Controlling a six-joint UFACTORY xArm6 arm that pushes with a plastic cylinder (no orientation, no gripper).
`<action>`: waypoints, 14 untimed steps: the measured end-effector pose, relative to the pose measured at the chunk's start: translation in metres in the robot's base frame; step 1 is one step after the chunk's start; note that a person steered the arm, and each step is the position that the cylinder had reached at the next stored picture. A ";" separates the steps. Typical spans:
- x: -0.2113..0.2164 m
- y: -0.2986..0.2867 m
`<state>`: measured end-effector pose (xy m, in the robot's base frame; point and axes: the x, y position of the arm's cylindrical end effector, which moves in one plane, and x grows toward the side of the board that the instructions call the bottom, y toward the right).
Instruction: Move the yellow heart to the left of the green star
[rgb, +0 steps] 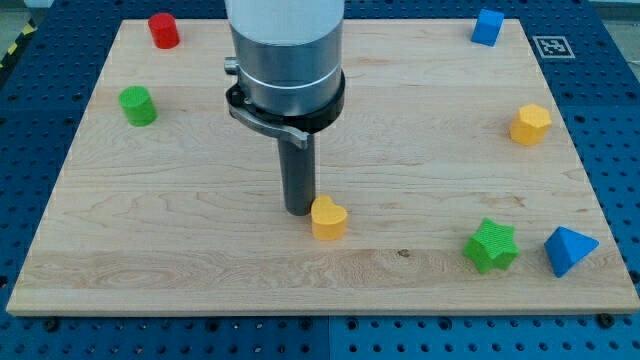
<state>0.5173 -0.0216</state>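
The yellow heart (328, 218) lies on the wooden board a little below the middle of the view. The green star (491, 246) lies at the lower right, well to the right of the heart. My tip (299, 208) stands just left of the yellow heart, touching or nearly touching its left side. The wide grey arm body above hides part of the board's top middle.
A blue triangular block (568, 249) sits right of the green star. A yellow hexagonal block (530, 124) is at mid right, a blue cube (487, 26) top right. A red cylinder (164, 30) and a green cylinder (138, 105) sit at upper left.
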 end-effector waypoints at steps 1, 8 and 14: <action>0.001 0.018; 0.023 0.045; 0.006 0.064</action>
<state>0.5232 0.0420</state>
